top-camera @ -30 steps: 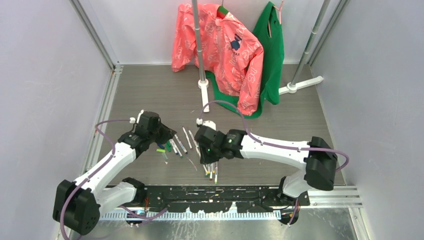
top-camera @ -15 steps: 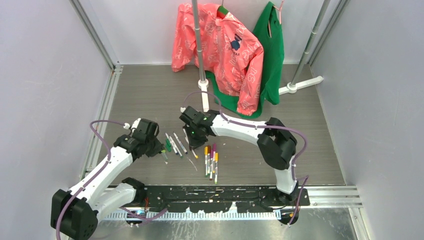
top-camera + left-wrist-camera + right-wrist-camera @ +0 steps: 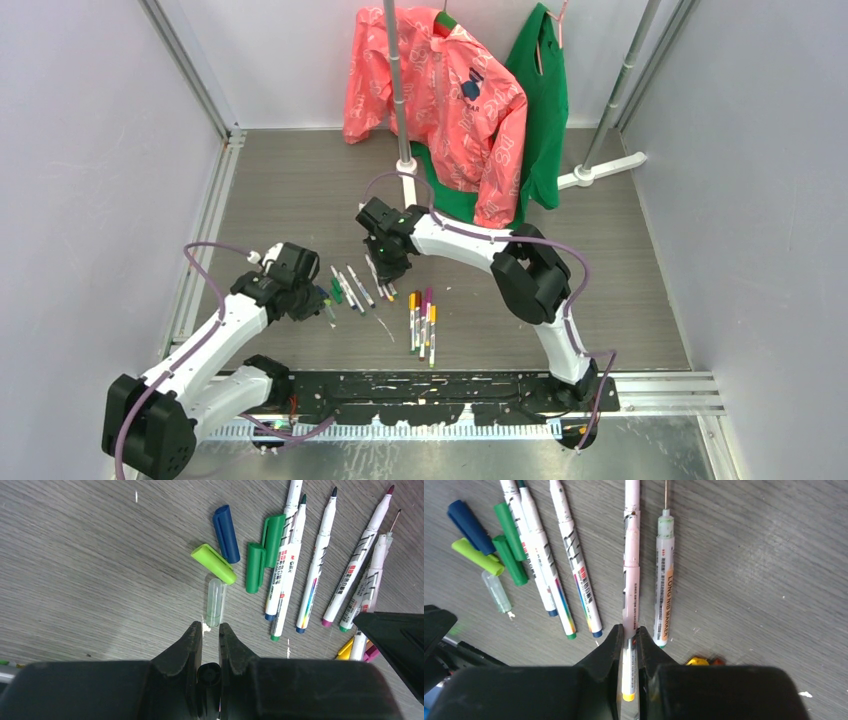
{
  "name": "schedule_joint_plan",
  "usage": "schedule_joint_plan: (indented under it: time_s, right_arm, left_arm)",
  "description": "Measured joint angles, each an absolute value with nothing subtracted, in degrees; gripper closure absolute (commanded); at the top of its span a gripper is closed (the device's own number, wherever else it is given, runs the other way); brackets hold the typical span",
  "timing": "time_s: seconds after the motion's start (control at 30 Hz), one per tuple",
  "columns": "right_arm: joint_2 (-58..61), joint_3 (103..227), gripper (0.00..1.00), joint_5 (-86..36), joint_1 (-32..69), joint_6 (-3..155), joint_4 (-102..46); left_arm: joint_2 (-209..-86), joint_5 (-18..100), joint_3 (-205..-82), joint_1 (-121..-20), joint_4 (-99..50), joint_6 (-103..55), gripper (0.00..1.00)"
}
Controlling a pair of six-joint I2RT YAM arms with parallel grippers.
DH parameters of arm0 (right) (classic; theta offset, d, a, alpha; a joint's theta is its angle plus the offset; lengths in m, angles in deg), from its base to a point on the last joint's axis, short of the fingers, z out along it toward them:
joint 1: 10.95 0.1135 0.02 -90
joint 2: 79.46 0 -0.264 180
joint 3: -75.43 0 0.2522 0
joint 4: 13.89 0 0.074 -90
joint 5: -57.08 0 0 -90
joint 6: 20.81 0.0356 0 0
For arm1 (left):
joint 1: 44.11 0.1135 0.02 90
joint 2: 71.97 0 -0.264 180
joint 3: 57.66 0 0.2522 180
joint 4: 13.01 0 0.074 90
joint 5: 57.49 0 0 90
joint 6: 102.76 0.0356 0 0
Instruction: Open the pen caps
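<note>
Between jaws of the right gripper (image 3: 628, 631), a yellow-ended pen (image 3: 630, 595)

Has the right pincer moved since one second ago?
Yes. The right pincer, gripping a pen, has moved forward and slightly left, nearer the white pole foot, uncovering the near pens.

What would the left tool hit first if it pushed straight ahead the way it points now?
Probably the clear cap lying just beyond the left tool; the lime-green cap comes next. How high the tool sits is unclear.
</note>
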State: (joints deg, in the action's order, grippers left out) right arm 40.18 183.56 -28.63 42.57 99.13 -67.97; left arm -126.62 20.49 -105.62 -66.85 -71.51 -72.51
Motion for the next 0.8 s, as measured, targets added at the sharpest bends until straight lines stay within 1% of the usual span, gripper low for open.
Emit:
schedule_joint_plan:
  time_s: [0.37,0.6,0.8]
  right_arm:
    - [43.4,185.4,0.84,-28.8,42.3,98.6,-68.7]
    - [43.4,185.4,0.76,-28.9,42.3,98.6,-68.7]
    - [43.4,185.3,0.70,-29.2,42.3,98.6,-68.7]
  left_arm:
    - [-127.6,20.1,-105.2,-66.8,-71.7,-72.3,0.81]
    - [-127.6,20.1,-104.3,-66.9,-71.7,-72.4,0.73]
    - [-127.6,20.3,-103.9,-66.9,-71.7,-72.6,0.70]
